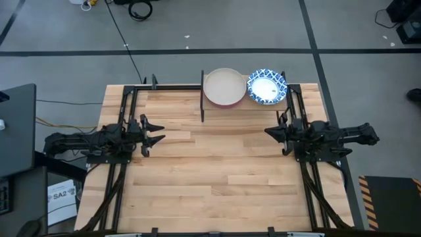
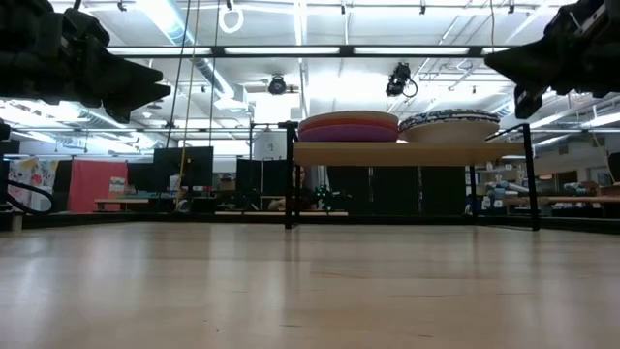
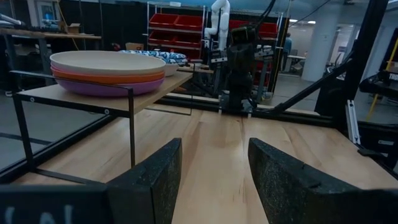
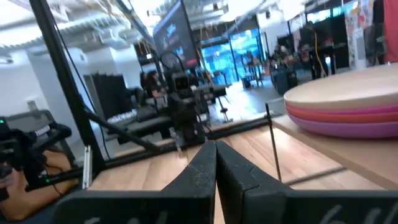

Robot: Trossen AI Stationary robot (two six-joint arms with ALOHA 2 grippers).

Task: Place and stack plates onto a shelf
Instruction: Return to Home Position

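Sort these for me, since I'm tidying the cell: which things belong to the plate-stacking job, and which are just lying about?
Job:
shelf
cream-topped plate stack on it
blue-rimmed plate stack beside that
left pincer, open, at the left edge of the table
right pincer, shut, at its right edge

Lying about, off the table:
coiled cable
printed sheet

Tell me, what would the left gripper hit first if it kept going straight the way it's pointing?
Probably the dark right gripper, facing it across the wooden tabletop. The open left gripper points that way; the light-wood shelf on black legs stands off to one side.
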